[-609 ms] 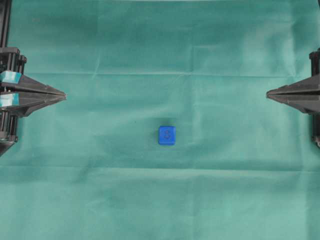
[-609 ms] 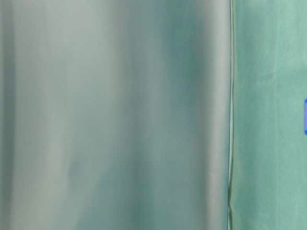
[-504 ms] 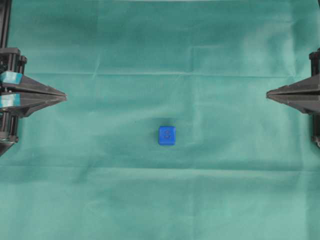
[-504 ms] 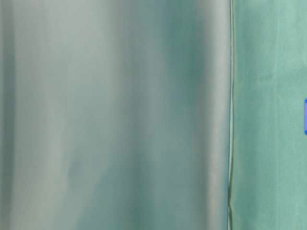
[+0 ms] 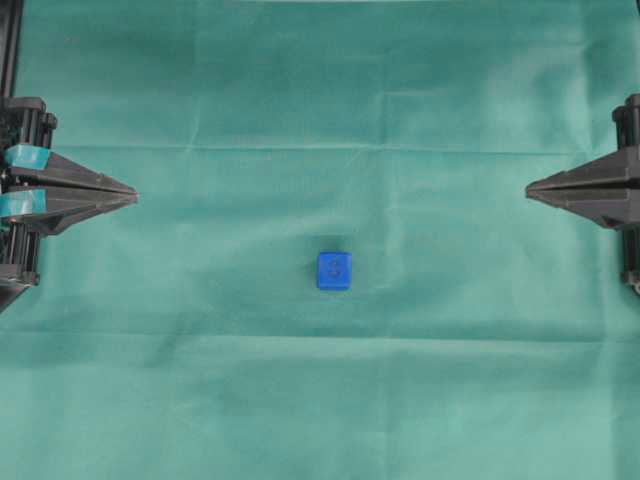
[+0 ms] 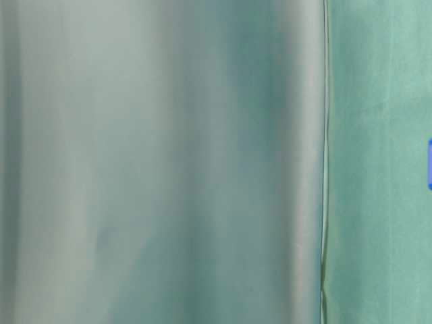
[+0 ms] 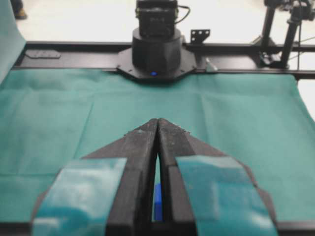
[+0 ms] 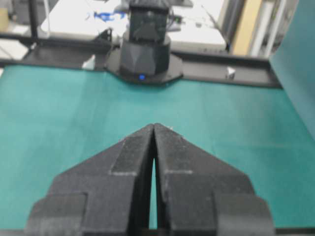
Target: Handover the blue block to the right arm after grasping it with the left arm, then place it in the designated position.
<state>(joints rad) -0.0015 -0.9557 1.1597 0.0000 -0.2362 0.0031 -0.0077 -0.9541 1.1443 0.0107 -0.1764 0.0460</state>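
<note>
The blue block [image 5: 334, 270] lies on the green cloth near the middle of the overhead view, apart from both grippers. A sliver of it shows at the right edge of the table-level view [image 6: 429, 163] and through the slit behind the left fingers [image 7: 157, 201]. My left gripper [image 5: 135, 196], with teal tape pads, is shut and empty at the far left, pointing at the middle; its tips meet in the left wrist view [image 7: 158, 119]. My right gripper [image 5: 528, 187], all black, is shut and empty at the far right [image 8: 154, 124]. The designated position's white marks do not show.
Green cloth [image 5: 330, 400] covers the whole table, with fold creases. The right arm's base [image 7: 156, 46] stands at the far cloth edge in the left wrist view, the left arm's base [image 8: 145, 49] in the right wrist view. A blurred cloth surface [image 6: 162, 162] fills most of the table-level view.
Both grippers have crept a little toward the middle of the table, still shut. The blue block has not moved.
</note>
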